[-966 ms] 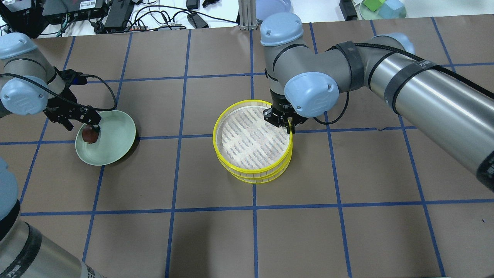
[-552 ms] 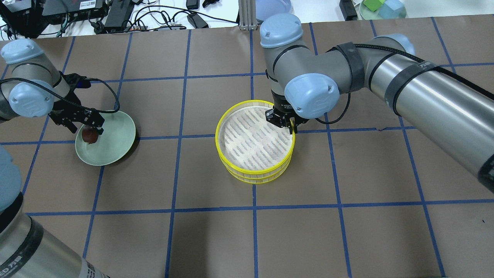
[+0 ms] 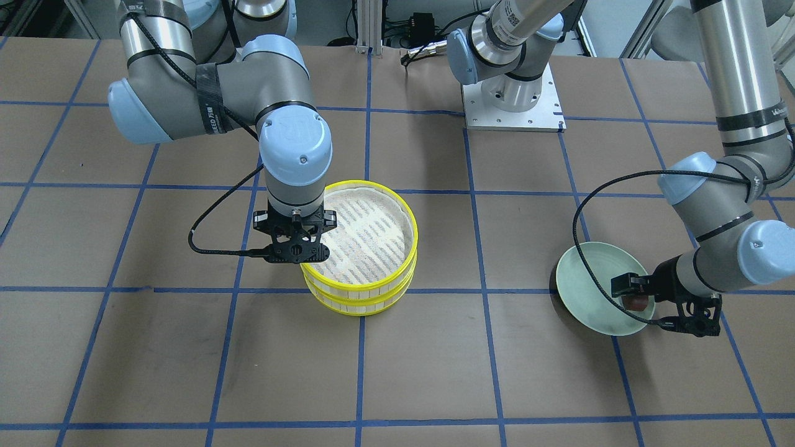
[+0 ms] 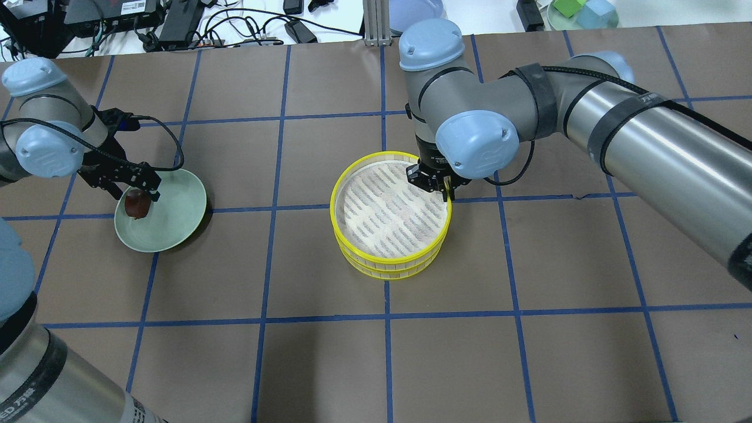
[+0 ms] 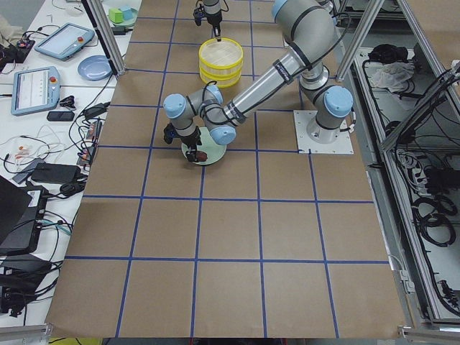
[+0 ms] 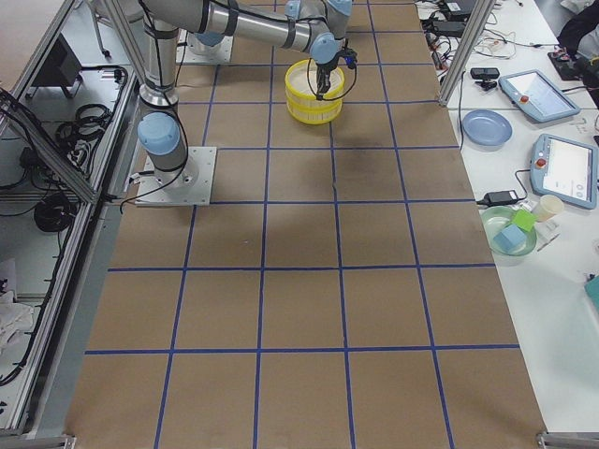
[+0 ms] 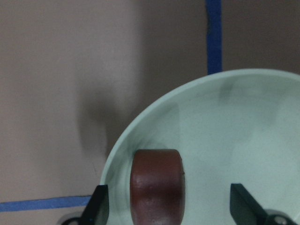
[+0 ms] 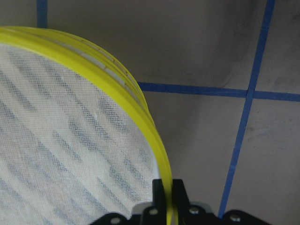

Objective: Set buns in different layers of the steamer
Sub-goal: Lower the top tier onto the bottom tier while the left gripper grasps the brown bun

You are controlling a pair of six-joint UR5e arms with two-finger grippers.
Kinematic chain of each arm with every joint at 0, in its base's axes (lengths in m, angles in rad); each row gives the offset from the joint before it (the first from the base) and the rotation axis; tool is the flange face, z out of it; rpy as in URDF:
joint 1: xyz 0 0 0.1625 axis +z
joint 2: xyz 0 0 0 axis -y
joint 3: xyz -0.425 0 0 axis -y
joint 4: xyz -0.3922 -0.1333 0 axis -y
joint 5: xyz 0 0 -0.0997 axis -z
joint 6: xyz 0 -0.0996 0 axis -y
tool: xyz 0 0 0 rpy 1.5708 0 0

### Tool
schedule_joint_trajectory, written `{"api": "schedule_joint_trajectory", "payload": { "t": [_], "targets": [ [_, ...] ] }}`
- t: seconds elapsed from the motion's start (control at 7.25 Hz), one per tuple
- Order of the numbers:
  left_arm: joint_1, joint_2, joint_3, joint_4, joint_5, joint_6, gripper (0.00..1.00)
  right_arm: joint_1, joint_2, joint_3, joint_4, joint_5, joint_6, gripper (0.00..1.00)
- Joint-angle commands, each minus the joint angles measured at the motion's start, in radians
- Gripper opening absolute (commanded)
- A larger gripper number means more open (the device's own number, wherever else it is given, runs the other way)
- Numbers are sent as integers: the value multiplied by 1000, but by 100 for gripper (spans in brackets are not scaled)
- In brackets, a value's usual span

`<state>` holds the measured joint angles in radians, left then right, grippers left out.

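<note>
The overhead view looks forward and down from behind the robot; the front-facing one looks steeply back from across the bench (image 3: pixel 435 372). Both take in the steamer layers (image 4: pixel 376 265) at the right hand (image 4: pixel 447 197) and the plate (image 4: pixel 176 217) below the left hand (image 4: pixel 136 197). The side views look along the bench from afar. Each wrist camera sits close above its own hand, looking down.
</note>
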<state>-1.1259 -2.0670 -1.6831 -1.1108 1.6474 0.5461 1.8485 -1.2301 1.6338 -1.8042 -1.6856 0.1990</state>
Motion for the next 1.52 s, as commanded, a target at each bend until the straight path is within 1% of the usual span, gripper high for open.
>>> {"api": "schedule_joint_trajectory", "payload": {
  "t": [0.0,0.14,0.28,0.41,0.55,0.83,0.97,1.1,1.24,1.38],
  "targets": [
    [0,19,-7,-4,11,23,98,-17,1,-2,-3,0,0,0],
    [0,12,-7,-12,9,14,100,-15,3,1,-3,10,8,0],
    [1,7,-7,-9,6,17,98,-15,3,3,-1,18,10,0],
    [0,1,-7,0,8,17,83,-14,3,3,-1,38,13,0],
    [1,-1,-7,0,11,21,75,-6,8,4,-1,40,16,0],
    [0,-1,-3,-6,12,18,51,-5,8,4,2,29,14,0],
    [0,-2,-3,-9,14,17,34,-5,8,4,3,24,13,0],
    [1,-5,-6,-9,17,15,0,-5,9,6,6,21,13,3],
    [2,-1,-4,-9,17,18,0,-5,3,6,-3,14,7,94],
    [0,16,5,-9,2,20,0,-5,-3,8,-38,10,2,100]
  ]
}}
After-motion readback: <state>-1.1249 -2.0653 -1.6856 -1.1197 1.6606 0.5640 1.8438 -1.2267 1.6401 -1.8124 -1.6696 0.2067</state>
